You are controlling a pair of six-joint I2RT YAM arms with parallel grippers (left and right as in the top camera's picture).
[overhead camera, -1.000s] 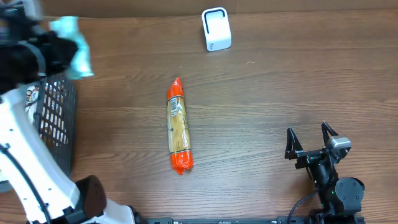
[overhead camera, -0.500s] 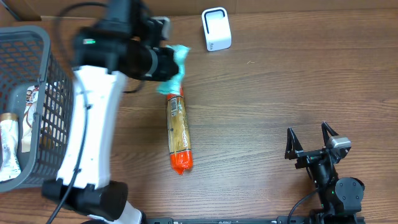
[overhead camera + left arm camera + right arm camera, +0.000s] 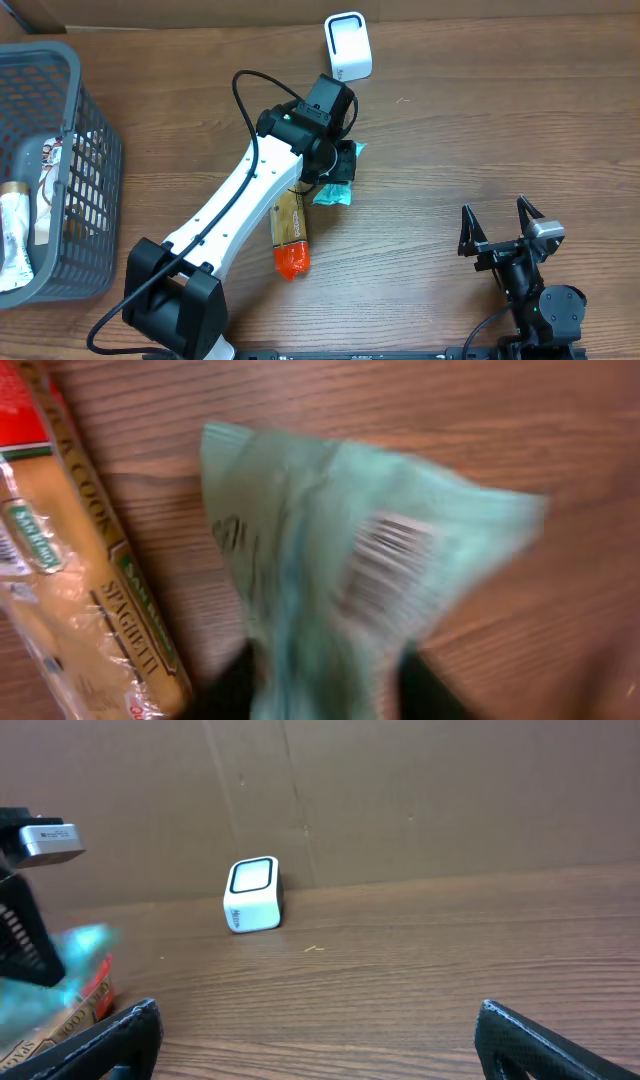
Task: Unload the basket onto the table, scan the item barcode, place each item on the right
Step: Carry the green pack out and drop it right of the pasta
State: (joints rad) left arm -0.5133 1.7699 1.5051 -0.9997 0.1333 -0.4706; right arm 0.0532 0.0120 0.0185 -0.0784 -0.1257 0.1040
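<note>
The left hand (image 3: pixel 342 165) straddles the blurred teal packet (image 3: pixel 340 560); whether it grips, I cannot tell. A spaghetti pack (image 3: pixel 90 600) lies just beside it. The right hand (image 3: pixel 494 210) gapes empty.

A robotics lab bench, set up as a mock shop checkout. A white arm (image 3: pixel 235 205) and a black arm (image 3: pixel 535 290) are mounted at the near edge of a wood-grain table (image 3: pixel 480 130). Plain cardboard sheeting (image 3: pixel 400 800) serves as the far wall (a makeshift backdrop, creases showing). A white scanner box (image 3: pixel 348 46) stands at the far side. A plastic basket (image 3: pixel 95 190) holding groceries sits at the left, and a spaghetti packet (image 3: pixel 290 225) lies mid-table.
</note>
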